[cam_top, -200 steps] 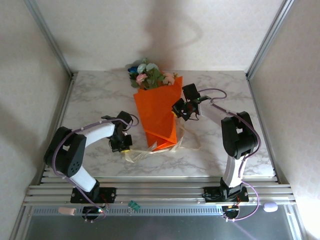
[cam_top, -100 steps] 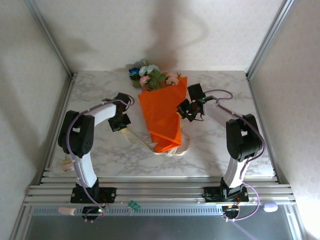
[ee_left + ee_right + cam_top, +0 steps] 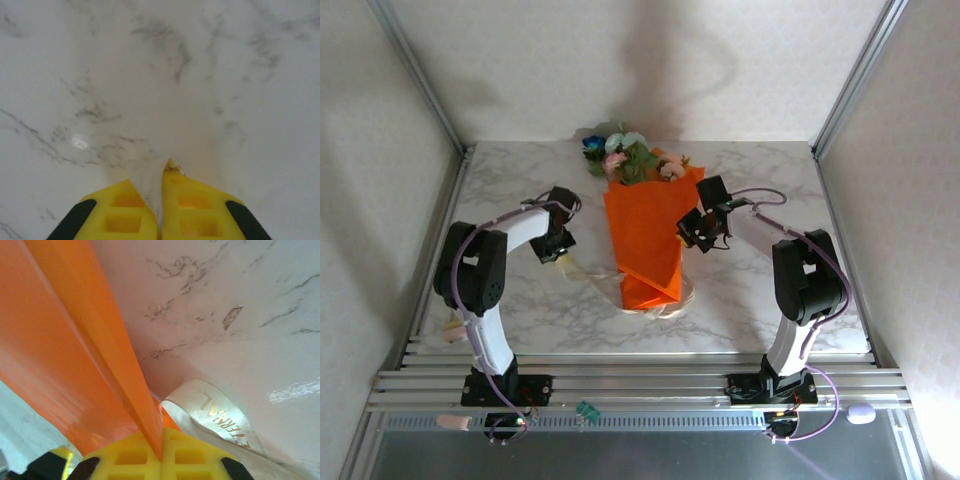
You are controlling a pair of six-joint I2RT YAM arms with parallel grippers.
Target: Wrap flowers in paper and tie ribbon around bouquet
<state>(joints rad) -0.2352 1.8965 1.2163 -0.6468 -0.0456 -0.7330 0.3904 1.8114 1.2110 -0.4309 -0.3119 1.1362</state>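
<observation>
With paper (image 3: 60, 340) clamped by the right gripper (image 3: 162, 432), ribbon (image 3: 147, 176) pinched by the left gripper (image 3: 162, 175) is now pulled leftward for tying.

White marble-pattern counter (image 3: 760, 300), grey veining. Orange-paper bouquet (image 3: 645, 235) lies flat at mid-counter, blooms toward the far edge. Cream ribbon (image 3: 590, 276) trails over the surface, leftward from its narrow near tip.
</observation>
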